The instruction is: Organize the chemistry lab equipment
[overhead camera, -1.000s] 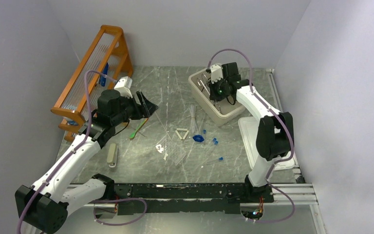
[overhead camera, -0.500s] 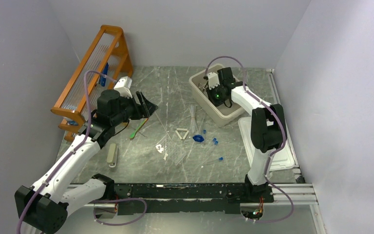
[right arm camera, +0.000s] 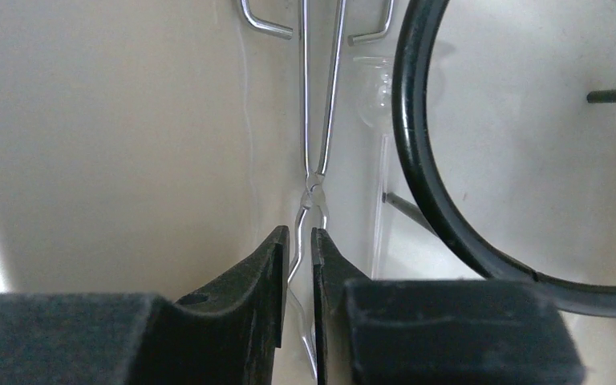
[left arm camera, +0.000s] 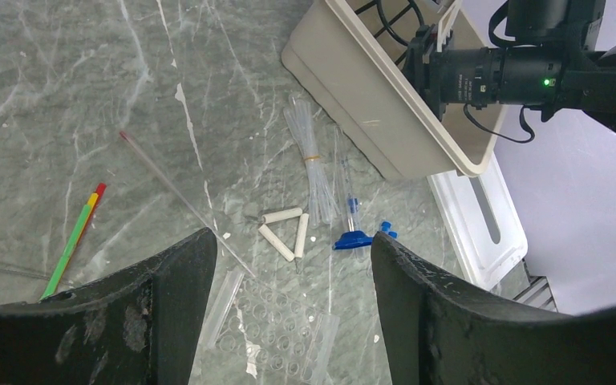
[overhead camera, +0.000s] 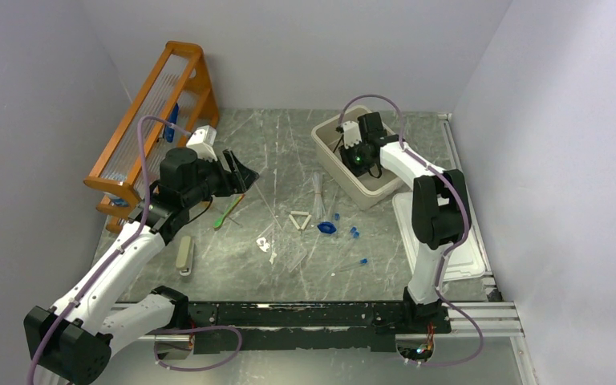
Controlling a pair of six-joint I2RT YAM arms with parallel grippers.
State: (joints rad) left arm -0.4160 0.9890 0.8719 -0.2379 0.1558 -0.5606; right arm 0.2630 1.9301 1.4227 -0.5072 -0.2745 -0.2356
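No word, number, brand or sign can be read in any view. The only lettering that shows is a band of tiny white print on the right arm's black wrist, seen from the left wrist over the beige bin (left arm camera: 369, 104). That print is too small and blurred to make out.
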